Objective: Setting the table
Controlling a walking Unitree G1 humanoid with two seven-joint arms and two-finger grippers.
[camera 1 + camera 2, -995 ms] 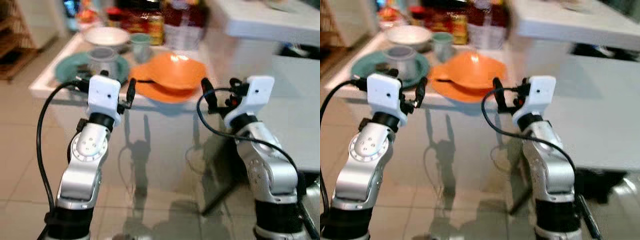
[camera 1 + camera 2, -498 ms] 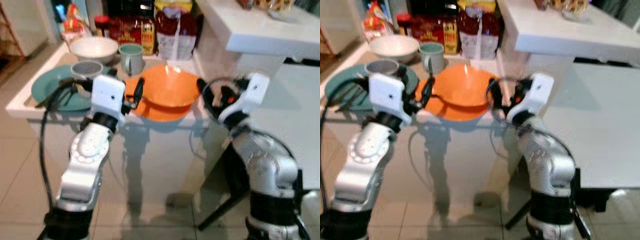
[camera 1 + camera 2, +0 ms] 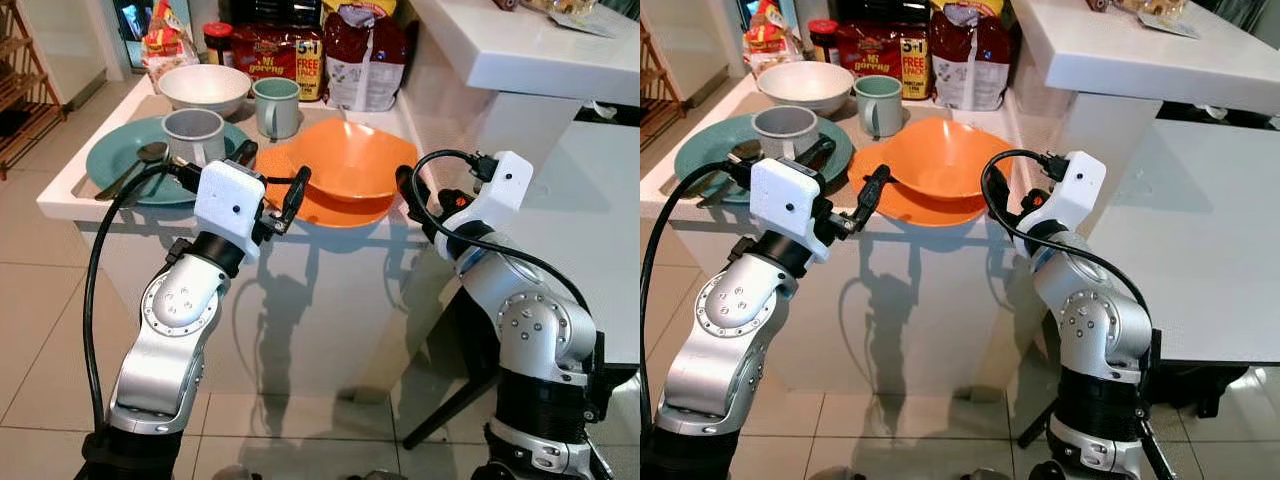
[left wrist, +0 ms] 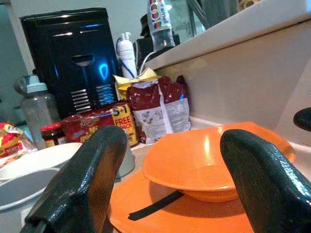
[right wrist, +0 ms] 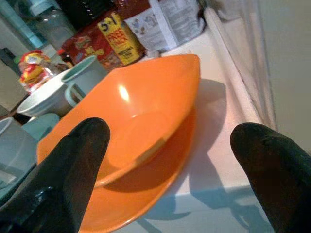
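Both grippers spread wide at bench (image 3: 70,195) edge; orange bowl (image 3: 350,160) on orange plate (image 3: 335,210) sits just ahead, between left gripper (image 3: 272,180) and right gripper (image 3: 405,190), untouched.

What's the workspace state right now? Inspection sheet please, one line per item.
Surface: white counter ledge, crowded with crockery.
Job's things: orange bowl sits on orange plate; grey cup and metal spoon on teal plate; white bowl and pale green mug behind.
Clutter: red snack packets, dark red bag and a jar at the back.
Grippers: left gripper open at the orange plate's left edge; right gripper open, facing the bowl from the right.
Cables: black cables loop off both wrists.
Surroundings: tiled floor, wooden shelf, white table.
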